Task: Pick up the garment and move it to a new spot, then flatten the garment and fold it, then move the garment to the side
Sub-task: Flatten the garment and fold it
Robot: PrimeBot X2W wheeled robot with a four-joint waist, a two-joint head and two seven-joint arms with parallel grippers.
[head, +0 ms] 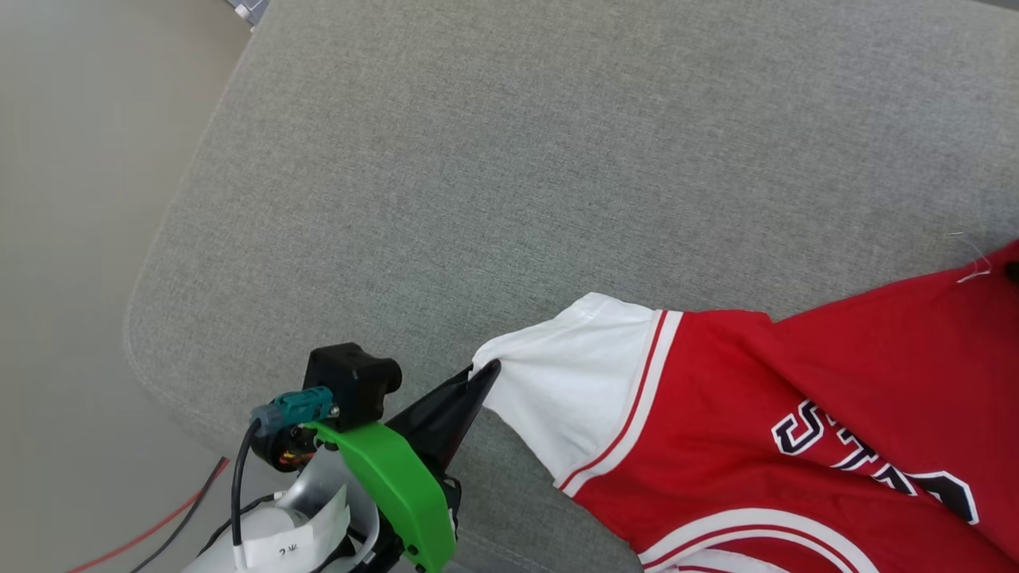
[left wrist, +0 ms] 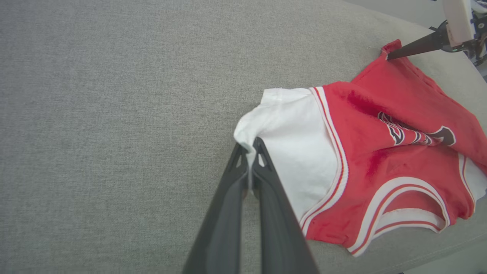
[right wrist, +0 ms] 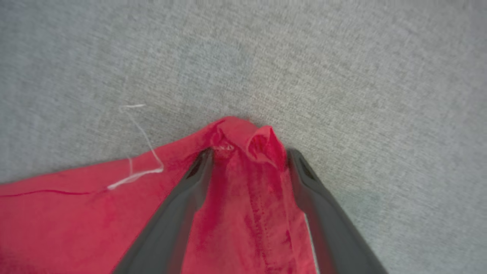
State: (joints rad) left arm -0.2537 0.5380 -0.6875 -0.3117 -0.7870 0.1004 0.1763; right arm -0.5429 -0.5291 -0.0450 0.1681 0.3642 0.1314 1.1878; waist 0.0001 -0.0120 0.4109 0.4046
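Now, left fingers point(left wrist: 262, 160): clamped shut on garment point(left wrist: 354, 152) sleeve edge
right fingers point(right wrist: 190, 182): spread wide, red hem corner bunched between them

One garment point(head: 796, 382) lies on one grey cushion point(head: 478, 159). Two grippers are there: the left gripper point(left wrist: 251, 146) at the near left, the right gripper point(right wrist: 249, 156) farther right. One loose white thread point(right wrist: 147, 139) is on the garment.

I take this for a living-room sort of place: grey upholstered cushion point(head: 478, 159) across the frame, pale floor point(head: 64, 239) down the left, loose cables point(head: 179, 509) lower left.
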